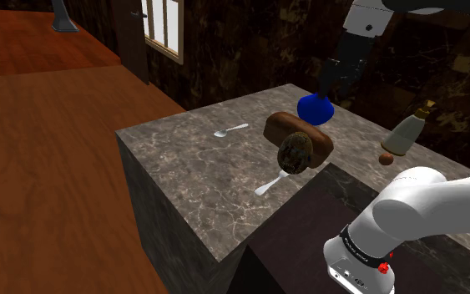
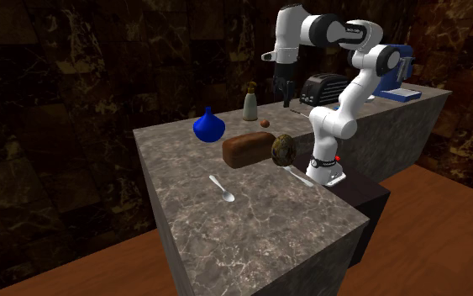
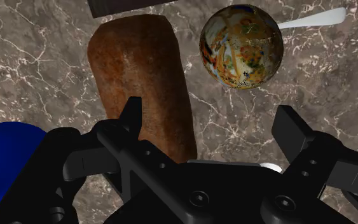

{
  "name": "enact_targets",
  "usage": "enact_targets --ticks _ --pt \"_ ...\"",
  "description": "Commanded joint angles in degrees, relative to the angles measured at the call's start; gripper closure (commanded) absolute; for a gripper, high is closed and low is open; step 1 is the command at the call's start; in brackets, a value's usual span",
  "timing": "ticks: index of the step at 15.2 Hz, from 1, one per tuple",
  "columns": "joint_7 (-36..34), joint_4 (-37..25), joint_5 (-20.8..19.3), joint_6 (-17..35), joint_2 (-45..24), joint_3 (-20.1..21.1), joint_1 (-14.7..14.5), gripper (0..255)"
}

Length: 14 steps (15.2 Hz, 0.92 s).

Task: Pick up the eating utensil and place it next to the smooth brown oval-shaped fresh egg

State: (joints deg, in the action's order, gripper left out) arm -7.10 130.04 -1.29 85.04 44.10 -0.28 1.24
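In the shoulder view, a pale spoon [image 1: 231, 130] lay on the marble counter [image 1: 183, 167], at the nine o'clock of a brown loaf [image 1: 304, 132] and apart from it. A second utensil [image 1: 266, 186] stuck out at the seven o'clock of a patterned ball [image 1: 295, 154] standing beside the loaf. A blue vase [image 1: 315, 108] stood at the loaf's twelve o'clock. The black gripper [image 1: 331, 85] hung at the vase's one o'clock, holding nothing. In the wrist view its fingers [image 3: 131, 114] stood apart over the loaf. The small brown egg [image 1: 386, 158] sat at the seven o'clock of a pale bottle [image 1: 408, 134], far from both utensils.
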Motion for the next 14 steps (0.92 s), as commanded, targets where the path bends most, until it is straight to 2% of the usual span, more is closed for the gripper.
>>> enact_targets --ticks 1,8,14 --pt "0.0 0.0 0.0 0.0 0.0 0.0 0.0 0" --pt "-0.84 3.77 1.03 14.17 -8.29 2.22 -1.55 0" --pt "-1.64 3.85 1.25 25.6 -17.82 4.21 -2.67 0"
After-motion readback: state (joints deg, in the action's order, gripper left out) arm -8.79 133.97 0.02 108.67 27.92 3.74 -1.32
